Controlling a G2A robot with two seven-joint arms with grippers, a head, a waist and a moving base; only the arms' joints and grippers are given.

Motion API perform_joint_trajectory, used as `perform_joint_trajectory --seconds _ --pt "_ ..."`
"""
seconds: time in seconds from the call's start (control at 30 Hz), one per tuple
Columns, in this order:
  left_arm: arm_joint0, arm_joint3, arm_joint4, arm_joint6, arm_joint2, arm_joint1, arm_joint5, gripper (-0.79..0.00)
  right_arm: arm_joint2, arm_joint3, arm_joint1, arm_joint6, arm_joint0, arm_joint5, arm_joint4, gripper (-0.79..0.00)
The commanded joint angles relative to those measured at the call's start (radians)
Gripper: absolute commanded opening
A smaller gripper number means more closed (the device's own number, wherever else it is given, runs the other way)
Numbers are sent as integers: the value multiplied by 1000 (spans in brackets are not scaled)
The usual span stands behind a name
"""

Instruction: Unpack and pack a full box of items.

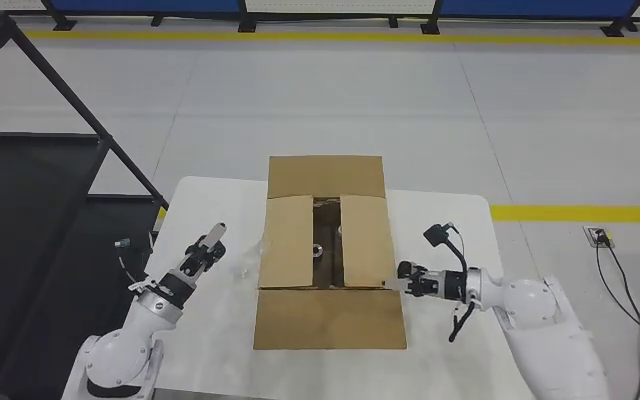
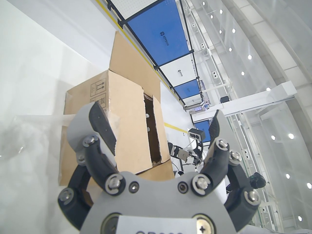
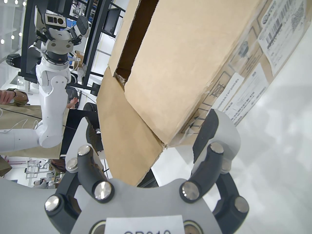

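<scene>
We log the box (image 1: 325,165) at the middle of the bench (image 1: 445,215), side flaps (image 1: 365,240) nearly shut; the right claw (image 1: 391,284), wide open and empty, sits at a flap corner, probably to lift it, while the left claw (image 1: 211,240), open and empty, stands clear.

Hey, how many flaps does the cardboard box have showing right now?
4. The far flap and near flap lie spread outward; the left flap and right flap are folded inward, a gap between them.

Robotics lab hall: yellow floor line (image 1: 330,36), blue partition panels (image 2: 160,40).
</scene>
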Motion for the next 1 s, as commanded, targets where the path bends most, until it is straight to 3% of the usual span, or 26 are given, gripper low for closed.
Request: perform_joint_trajectory --seconds 0.0,0.27,0.53,0.77,0.97 --pt "6 1 -14 -15 -7 2 1 0 -6 -5 2 10 -3 -5 14 0" --pt "36 16 28 -97 -44 15 -7 0 -36 -7 11 65 7 -29 80 0" --pt "90 10 167 -281 -96 42 -45 0 -3 -35 26 -25 -14 15 40 0" --pt "171 -30 357 -433 -143 68 -71 0 -3 -35 26 -25 -14 15 40 0" --pt "185 -39 439 -522 -113 80 -91 0 22 -28 31 -85 -52 -14 85 0"
